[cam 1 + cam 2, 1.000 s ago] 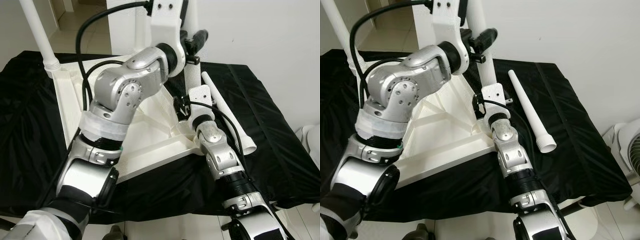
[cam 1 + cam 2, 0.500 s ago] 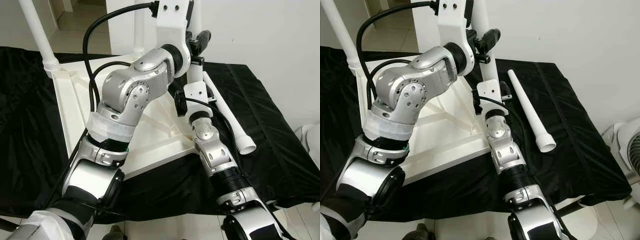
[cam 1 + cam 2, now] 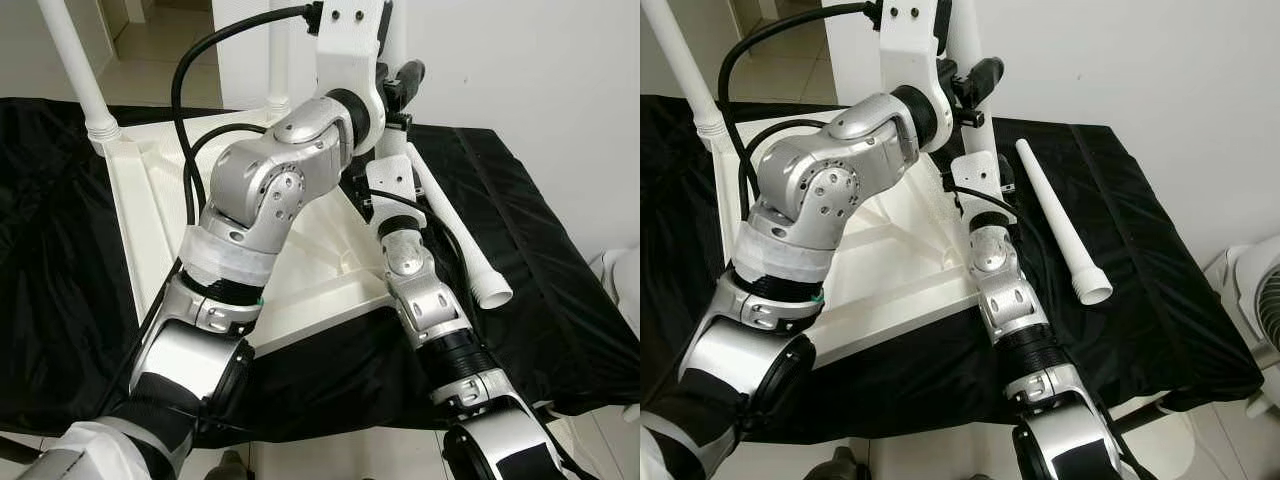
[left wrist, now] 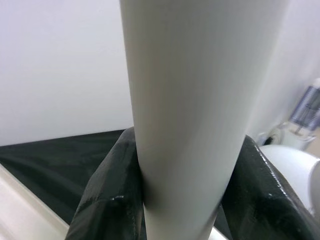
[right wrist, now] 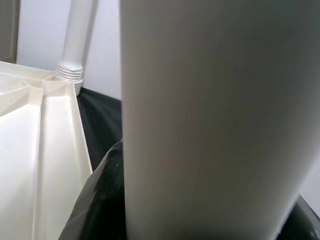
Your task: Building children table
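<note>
While the upside-down white tabletop [image 3: 880,270] lies on the black cloth [image 3: 1160,290], both the left gripper [image 4: 185,200] and right gripper [image 5: 200,210] clamp an upright white leg [image 3: 965,60] at its corner; a spare leg [image 3: 1060,225] lies flat beside it.

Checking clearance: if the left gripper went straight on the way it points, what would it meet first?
Nothing to travel through: the left gripper is already shut on the upright white table leg; behind it, probably the white wall.
</note>
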Robot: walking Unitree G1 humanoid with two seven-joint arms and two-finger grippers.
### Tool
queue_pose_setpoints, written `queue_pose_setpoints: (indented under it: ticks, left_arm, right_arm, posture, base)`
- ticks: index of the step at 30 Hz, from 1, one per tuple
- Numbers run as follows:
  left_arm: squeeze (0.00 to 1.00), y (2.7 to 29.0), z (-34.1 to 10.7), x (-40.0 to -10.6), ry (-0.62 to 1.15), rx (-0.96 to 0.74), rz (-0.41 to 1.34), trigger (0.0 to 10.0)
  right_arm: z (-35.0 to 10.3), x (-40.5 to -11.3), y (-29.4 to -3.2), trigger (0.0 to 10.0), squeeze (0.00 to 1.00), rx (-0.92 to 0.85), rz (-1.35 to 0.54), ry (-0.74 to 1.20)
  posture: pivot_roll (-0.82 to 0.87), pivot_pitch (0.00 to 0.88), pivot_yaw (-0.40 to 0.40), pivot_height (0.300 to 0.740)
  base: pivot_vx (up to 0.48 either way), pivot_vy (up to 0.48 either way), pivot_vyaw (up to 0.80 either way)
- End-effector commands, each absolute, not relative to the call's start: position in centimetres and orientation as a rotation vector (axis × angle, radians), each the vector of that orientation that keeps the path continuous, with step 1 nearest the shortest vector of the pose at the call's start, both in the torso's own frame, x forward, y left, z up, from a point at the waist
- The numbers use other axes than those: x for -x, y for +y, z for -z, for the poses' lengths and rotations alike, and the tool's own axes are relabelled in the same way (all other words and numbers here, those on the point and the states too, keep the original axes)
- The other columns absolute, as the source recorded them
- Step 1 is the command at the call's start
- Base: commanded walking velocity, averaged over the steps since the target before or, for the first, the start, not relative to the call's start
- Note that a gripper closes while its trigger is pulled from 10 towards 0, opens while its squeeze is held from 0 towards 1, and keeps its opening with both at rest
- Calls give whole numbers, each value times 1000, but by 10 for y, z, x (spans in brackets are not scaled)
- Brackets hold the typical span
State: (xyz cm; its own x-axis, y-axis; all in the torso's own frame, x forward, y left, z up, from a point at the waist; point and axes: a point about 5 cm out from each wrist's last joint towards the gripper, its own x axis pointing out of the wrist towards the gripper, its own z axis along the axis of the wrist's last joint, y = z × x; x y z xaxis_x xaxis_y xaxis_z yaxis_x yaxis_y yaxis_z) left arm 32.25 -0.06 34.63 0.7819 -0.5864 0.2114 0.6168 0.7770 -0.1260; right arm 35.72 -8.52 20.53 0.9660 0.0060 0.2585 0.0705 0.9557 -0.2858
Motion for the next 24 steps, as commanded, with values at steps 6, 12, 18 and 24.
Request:
queue_pose_setpoints:
  ticks: [6, 12, 18, 24]
  left_arm:
    - [0, -8, -360, -315, -222, 182, 697, 10000]
    - [0, -8, -362, -314, -234, 180, 696, 10000]
    - [0, -7, -363, -314, -245, 181, 688, 10000]
    - [0, -8, -366, -312, -273, 171, 690, 10000]
  right_arm:
    - [-201, -360, -82, 0, 0, 293, 35, -229]
    - [-199, -361, -84, 4549, 0, 279, 57, -206]
    - [-200, -364, -86, 10000, 0, 250, 76, -193]
    - [-202, -368, -92, 10000, 0, 229, 109, -173]
  posture:
    - [109, 18, -47, 740]
    - [112, 16, -48, 740]
    - [113, 14, -48, 740]
    - [116, 11, -50, 740]
  base:
    - [0, 0, 0]
    - [0, 0, 0]
    - [0, 0, 0]
    - [0, 0, 0]
